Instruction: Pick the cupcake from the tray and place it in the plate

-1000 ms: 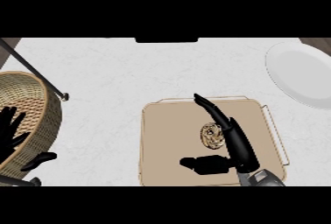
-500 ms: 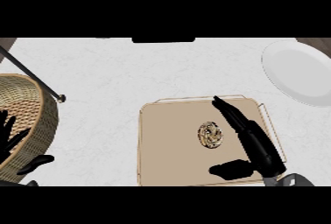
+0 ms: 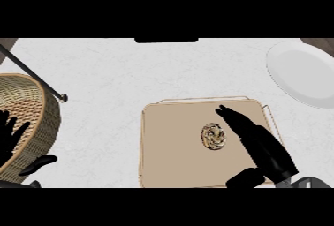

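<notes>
Cupcake sits on the tan tray, right of the tray's middle and just to the left of the right robot hand. Whether the two touch cannot be told.

Right robot hand: fully open and holding nothing. Its fingers are straight and together, pointing away from the robot and slightly left, and lie over the right part of the tray. Its thumb is spread wide on the near side, nearer the robot than the cupcake.

Edges and room: the tray's far rim lies just beyond the fingertips and its right rim just to the right of the hand. The tray's near edge runs out of view. Left of the cupcake the tray floor shows plain tan. Beyond the fingertips, white worktop stretches to the far edge.

Containers: the tray carries the cupcake alone. The white plate lies well apart from the right robot hand, beyond it and to its right, and is cut by the view's right edge. Its visible face is plain white. A wicker basket stands far to the left; its contents cannot be told.

Other items: the left robot hand rests open, fingers up, at the view's left edge over the basket. A thin dark rod slants down from the far left corner towards the basket's far rim. The tray's right rim lies between the right robot hand and the plate.
</notes>
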Available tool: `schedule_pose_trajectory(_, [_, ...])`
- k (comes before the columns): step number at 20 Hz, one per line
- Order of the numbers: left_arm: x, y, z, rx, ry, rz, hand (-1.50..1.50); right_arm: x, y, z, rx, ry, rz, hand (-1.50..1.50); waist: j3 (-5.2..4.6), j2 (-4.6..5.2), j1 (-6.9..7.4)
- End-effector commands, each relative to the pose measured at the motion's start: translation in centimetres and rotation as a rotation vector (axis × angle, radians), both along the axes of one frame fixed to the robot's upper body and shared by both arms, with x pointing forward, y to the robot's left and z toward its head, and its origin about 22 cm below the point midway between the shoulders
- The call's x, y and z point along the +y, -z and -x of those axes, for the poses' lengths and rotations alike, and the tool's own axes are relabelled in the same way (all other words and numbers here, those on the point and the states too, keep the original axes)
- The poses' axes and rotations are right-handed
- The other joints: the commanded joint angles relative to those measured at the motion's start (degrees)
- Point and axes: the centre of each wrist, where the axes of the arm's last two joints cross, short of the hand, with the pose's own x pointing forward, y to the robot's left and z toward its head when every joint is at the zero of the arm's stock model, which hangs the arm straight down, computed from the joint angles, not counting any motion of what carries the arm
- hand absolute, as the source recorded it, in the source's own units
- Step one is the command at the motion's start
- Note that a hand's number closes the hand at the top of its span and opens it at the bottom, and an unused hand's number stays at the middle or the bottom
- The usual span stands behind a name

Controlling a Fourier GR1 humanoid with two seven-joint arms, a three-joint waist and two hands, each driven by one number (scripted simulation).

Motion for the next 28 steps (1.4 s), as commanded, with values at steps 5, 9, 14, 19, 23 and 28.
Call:
schedule_pose_trajectory(5, [-4.1, 0.3, -3.1, 0.009, 0.313, -0.118, 0.00, 0.3, -1.7, -0.4, 0.072, 0.066, 0.147, -1.50, 1.46, 0.88, -0.30])
schedule_pose_trajectory(9, [-4.7, 0.1, -3.3, 0.021, 0.312, -0.140, 0.00, 1.2, -1.7, -0.3, 0.111, 0.057, 0.227, -1.50, 1.54, 0.90, 0.13])
schedule_pose_trajectory(14, [-5.1, 1.1, -3.4, 0.000, 0.319, -0.126, 0.00, 1.1, 0.0, -1.6, 0.154, 0.081, 0.249, -1.50, 1.62, 1.32, 1.07])
schedule_pose_trajectory(19, [-5.3, 0.6, -3.5, 0.009, 0.339, -0.141, 0.00, 2.1, 0.4, -1.7, 0.156, 0.083, 0.297, -1.50, 1.66, 1.12, 0.99])
schedule_pose_trajectory(23, [-6.2, 1.1, -3.3, -0.024, 0.339, -0.133, 0.00, 2.1, 1.8, -2.2, 0.156, 0.116, 0.317, -1.50, 1.71, 1.22, 1.27])
schedule_pose_trajectory(28, [-4.4, 0.2, -3.8, 0.003, 0.327, -0.143, 0.00, 1.9, 2.7, -2.7, 0.167, 0.101, 0.288, -1.50, 1.76, 1.26, 0.92])
